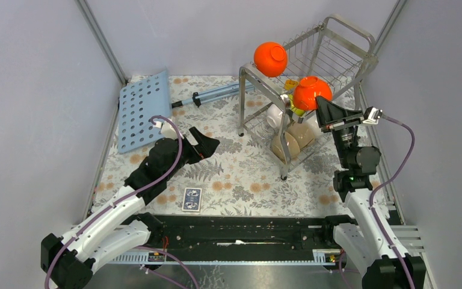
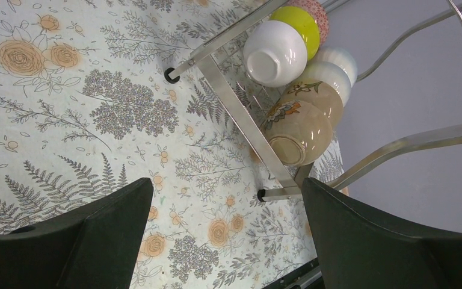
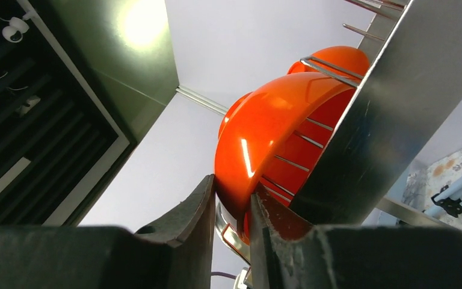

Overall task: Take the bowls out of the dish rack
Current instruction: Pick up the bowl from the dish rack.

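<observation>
The steel dish rack [image 1: 337, 54] stands at the back right. Two orange bowls sit on its upper tier, one at the left corner [image 1: 270, 58] and one nearer me [image 1: 310, 91]. My right gripper [image 1: 320, 108] is raised to the nearer orange bowl [image 3: 264, 138] and is shut on its rim [image 3: 233, 198], one finger outside and one inside, beside a rack bar [image 3: 385, 120]. The lower tier holds tan bowls [image 2: 298, 129], a white bowl [image 2: 275, 53] and a yellow one [image 2: 304, 27]. My left gripper [image 1: 207, 144] hovers open over the flowered cloth [image 2: 228, 235], left of the rack.
A light-blue perforated board [image 1: 141, 111] lies at the back left, with a blue rod [image 1: 216, 94] beside it. A small card box [image 1: 192, 199] lies near the front edge. The rack's feet [image 2: 170, 75] rest on the cloth. Grey walls enclose the table.
</observation>
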